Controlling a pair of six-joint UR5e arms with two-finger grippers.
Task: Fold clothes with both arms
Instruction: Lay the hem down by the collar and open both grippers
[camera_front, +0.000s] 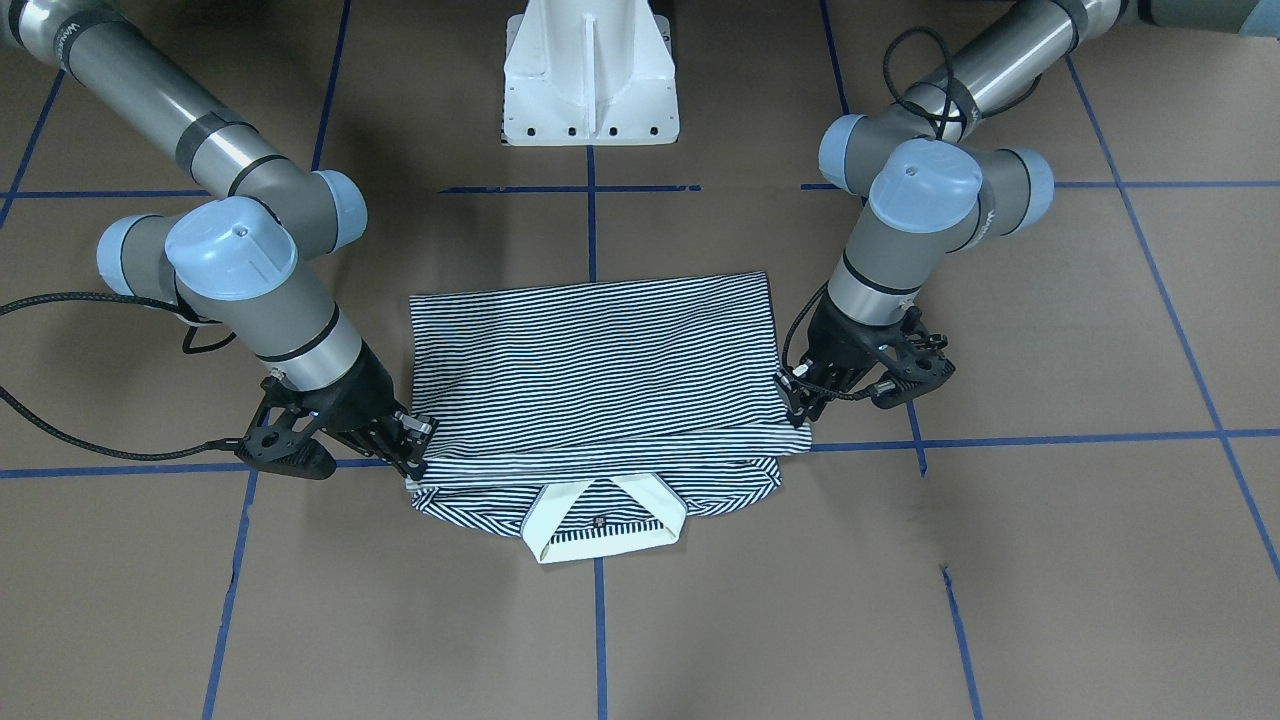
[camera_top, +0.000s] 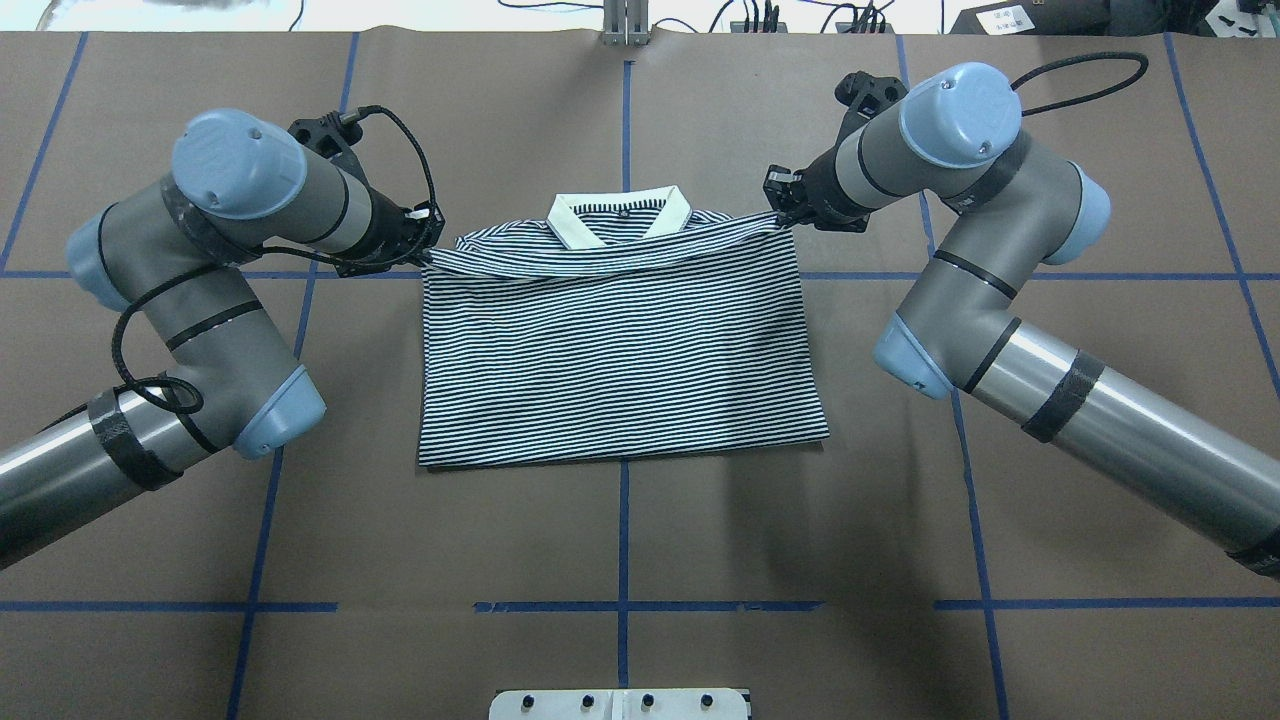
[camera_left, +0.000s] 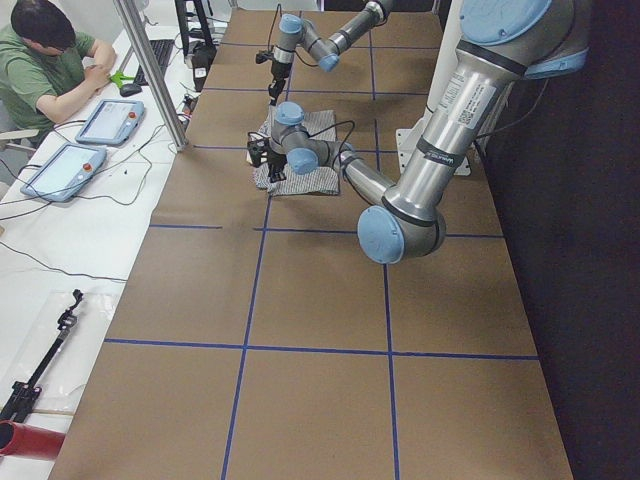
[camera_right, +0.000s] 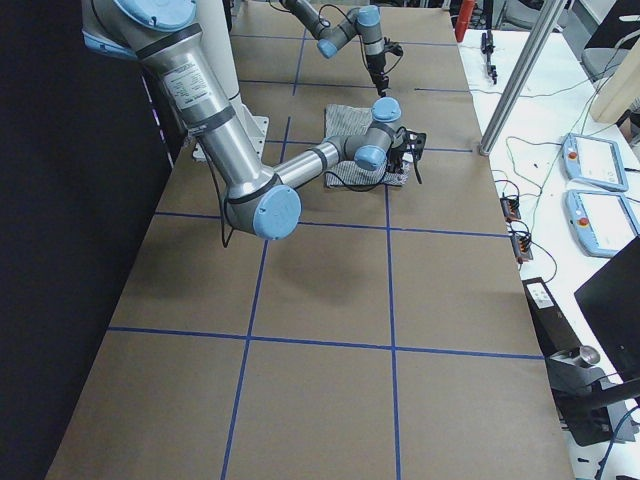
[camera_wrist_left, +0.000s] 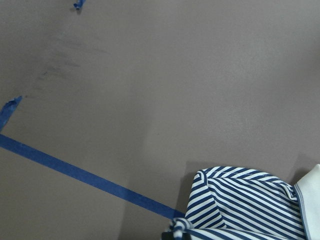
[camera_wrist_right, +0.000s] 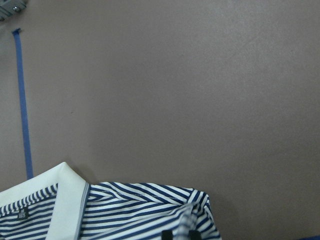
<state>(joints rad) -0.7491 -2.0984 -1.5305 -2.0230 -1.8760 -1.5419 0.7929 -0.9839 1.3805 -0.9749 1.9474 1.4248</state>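
Tabletop (camera_top: 800, 520): left gripper (camera_top: 428, 248), right gripper (camera_top: 782, 212) at shirt (camera_top: 620, 350)

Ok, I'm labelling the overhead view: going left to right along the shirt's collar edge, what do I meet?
Left tool, pinching the polo shirt → cream collar → right tool, pinching the other corner.

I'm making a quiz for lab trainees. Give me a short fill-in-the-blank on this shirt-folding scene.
1. The polo shirt has thin navy-and-white ____.
2. The left claw and right claw each grip one ____ of its folded-over layer.
3. The table carries a grid of ____ tape.

Missing words: stripes; corner; blue.
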